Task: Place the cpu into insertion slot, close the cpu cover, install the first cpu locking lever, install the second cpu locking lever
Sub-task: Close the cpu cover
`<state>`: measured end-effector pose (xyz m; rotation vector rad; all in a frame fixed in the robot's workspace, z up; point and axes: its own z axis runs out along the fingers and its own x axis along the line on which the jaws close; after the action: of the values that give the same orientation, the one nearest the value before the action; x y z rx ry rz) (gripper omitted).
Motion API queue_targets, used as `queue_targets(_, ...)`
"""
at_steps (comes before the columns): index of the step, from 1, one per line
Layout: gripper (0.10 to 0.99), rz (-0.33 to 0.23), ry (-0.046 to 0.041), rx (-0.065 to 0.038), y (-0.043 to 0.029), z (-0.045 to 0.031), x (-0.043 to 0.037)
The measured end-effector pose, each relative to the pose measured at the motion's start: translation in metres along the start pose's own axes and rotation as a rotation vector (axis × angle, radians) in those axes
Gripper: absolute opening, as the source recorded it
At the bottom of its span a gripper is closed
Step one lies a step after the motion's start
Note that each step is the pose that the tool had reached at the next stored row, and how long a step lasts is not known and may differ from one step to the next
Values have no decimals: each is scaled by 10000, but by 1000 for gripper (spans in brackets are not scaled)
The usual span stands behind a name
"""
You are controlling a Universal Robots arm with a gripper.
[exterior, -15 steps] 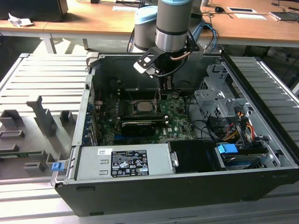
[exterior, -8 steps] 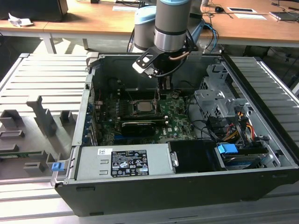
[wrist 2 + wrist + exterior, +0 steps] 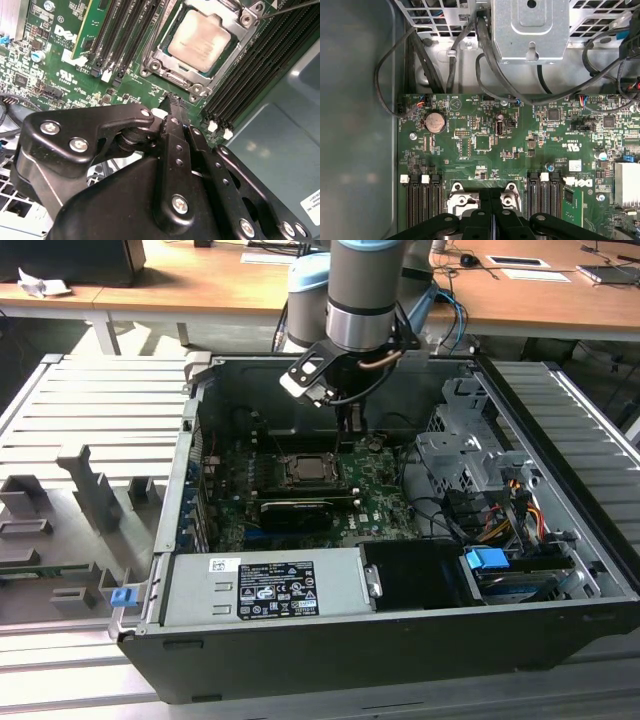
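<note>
The claw (image 3: 174, 101), closed on nothing, hangs just beside the cpu cover (image 3: 240, 34), with the framed cpu (image 3: 202, 40) beyond its tips.

Grey ribbed metal bench (image 3: 90, 400) under an open computer case (image 3: 400, 660), grey fixture blocks (image 3: 90, 485) alongside.

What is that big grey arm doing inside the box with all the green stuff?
That is a robot arm reaching into an open computer case. One camera stands apart and sees the whole case. Two more ride near the arm's wrist and look down past its black gripper. The green stuff is the board that carries the computer's parts. The silvery square is the cpu, the computer's brain, with a metal cover framing it. The gripper is shut and holds nothing. Its tip hangs just beside the cpu.
</note>
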<state>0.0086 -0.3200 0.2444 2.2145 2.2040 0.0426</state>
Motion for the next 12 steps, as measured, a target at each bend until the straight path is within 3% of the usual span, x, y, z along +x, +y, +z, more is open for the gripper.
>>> queue_targets(12, 106, 0, 0, 0, -54, -2, 0)
